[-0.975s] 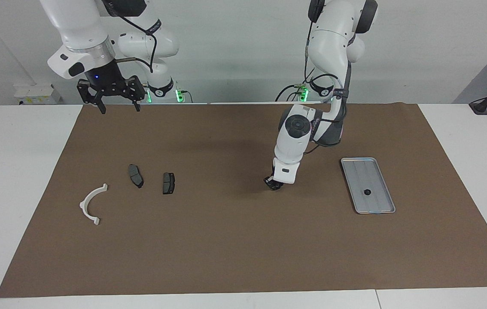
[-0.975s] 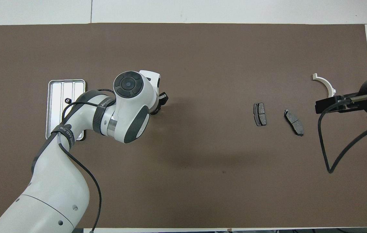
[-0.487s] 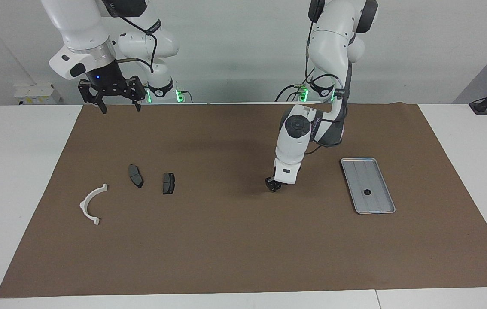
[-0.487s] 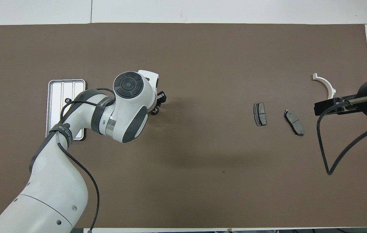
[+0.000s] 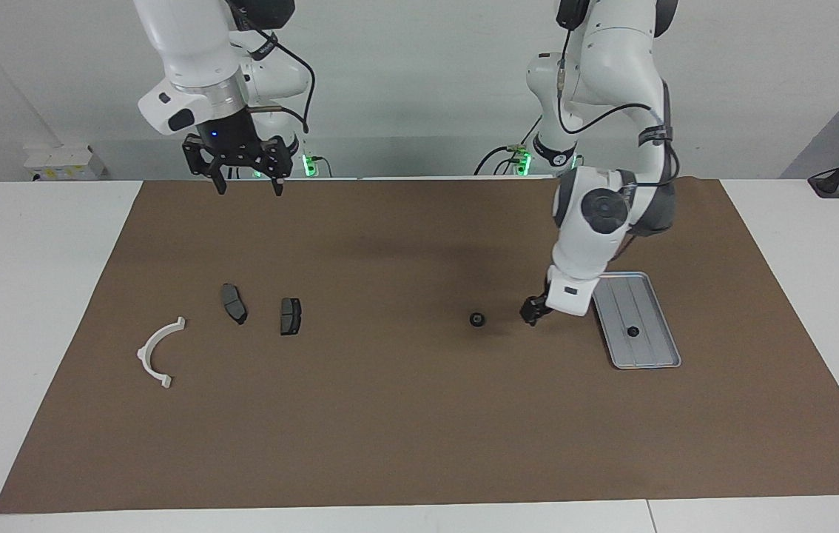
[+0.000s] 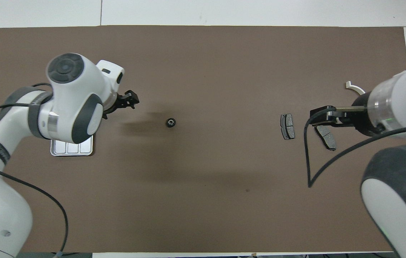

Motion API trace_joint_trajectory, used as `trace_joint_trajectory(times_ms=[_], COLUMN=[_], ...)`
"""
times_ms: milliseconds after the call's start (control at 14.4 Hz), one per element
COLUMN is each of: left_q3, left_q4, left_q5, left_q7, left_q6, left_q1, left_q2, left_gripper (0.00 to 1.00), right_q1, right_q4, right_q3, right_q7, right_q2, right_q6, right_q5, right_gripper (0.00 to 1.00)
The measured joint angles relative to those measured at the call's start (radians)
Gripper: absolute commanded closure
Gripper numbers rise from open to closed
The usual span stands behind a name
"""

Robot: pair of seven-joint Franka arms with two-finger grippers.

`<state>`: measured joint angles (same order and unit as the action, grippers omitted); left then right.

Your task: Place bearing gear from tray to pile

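White walls back a white desk [image 5: 20,296] covered by a brown mat [image 5: 419,429], and the job looks only partly done.

At the right arm's end, well apart from the tray, lies the pile: a white bracket [image 5: 144,349] and two dark pads [image 5: 234,303] [image 5: 290,316], all loose on the mat. No gear sits among them. The right end effector [image 5: 249,189] hangs high over the mat at that end, fingers spread and empty; that arm is moving.

Moving toward the tray, one small dark gear [image 5: 476,319] rests alone on the mat, near the tray and well apart from the pile. Just beside it, between it and the tray, the left end effector [image 5: 533,314] hangs low over the mat, released and carrying nothing. The tray [image 5: 656,348] itself sits at the left arm's end, with a second small dark part [image 5: 632,332] in it.

As I read it, the gear is out of the tray but short of the pile, so the long stretch across the mat is left, perhaps for the right arm, and the part in the tray may need the same trip.

From overhead, the left arm covers most of the tray and the part in it, and the right arm hides part of the bracket and one pad. Both small parts are too tiny for me to make out teeth or tell whether they match.
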<state>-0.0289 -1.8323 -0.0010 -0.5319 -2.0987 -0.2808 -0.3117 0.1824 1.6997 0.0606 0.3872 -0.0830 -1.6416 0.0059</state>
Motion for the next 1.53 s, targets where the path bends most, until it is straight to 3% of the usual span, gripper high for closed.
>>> trace_joint_trajectory(times_ms=[209,348,487,627,1253,1532], left_q3=[-0.001,0.0,0.0,0.001,0.006,0.007], left_q4=[-0.045,-0.078,-0.101,-0.118,-0.182,-0.19], left_q5=[0.0,0.0,0.0,0.0,0.0,0.0], left_q7=[0.244,0.341,0.424,0.469,0.484,0.474], left_q6=[-0.031,-0.083,-0.131,-0.173,-0.301,-0.32], left_q1=[0.13,0.174,0.204,0.231,0.251,0.251], left_q2=[0.015,0.015,0.015,0.013,-0.016,-0.015], left_gripper=[0.01,0.09,0.25,0.29,0.31,0.34], right_q1=[0.095,0.154,0.227,0.298,0.455,0.501], right_q4=[0.01,0.012,0.01,-0.015,-0.3,-0.448], right_q3=[0.003,0.005,0.005,0.006,0.003,-0.004], right_q7=[0.214,0.325,0.436,0.53,0.842,0.891], right_q2=[0.051,0.101,0.169,0.252,0.621,0.778], right_q6=[-0.053,-0.098,-0.159,-0.21,-0.264,-0.265], right_q5=[0.005,0.007,0.007,0.006,-0.035,-0.051], right_gripper=[0.0,0.0,0.0,0.0,0.0,0.0])
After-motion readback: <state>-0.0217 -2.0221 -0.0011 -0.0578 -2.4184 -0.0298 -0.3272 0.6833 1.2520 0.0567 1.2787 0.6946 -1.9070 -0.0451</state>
